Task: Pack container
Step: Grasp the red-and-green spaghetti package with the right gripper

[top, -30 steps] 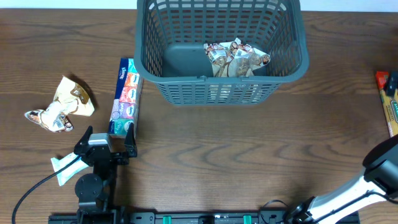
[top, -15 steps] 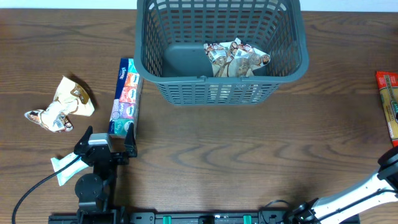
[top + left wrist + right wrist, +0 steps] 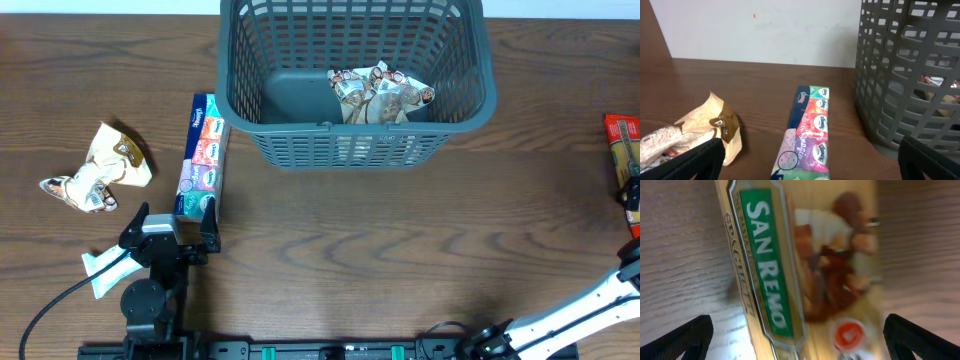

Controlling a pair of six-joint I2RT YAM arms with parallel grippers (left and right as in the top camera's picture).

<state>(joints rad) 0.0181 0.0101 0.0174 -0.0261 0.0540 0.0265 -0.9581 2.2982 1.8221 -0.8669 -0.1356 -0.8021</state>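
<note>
The container, a dark grey-blue lattice basket point(image 3: 355, 128), stands at the back middle with crumpled snack packets point(image 3: 380, 95) inside; it also shows in the left wrist view point(image 3: 910, 75). My left gripper point(image 3: 170, 224) is open and empty, well above the table at the near end of a colourful tissue pack point(image 3: 200, 155), which lies between the fingers in the left wrist view point(image 3: 807, 125). My right gripper point(image 3: 799, 340) is open, close above a San Remo spaghetti pack point(image 3: 805, 265) that lies at the table's right edge point(image 3: 620, 140).
Two crumpled beige and brown snack packets point(image 3: 95, 170) lie at the left, seen also in the left wrist view point(image 3: 695, 135). A white wrapper point(image 3: 100, 270) lies beside the left arm. The right arm point(image 3: 590, 300) reaches in from the bottom right.
The right arm has come down close above the spaghetti pack. The left arm and the other things have not moved.
</note>
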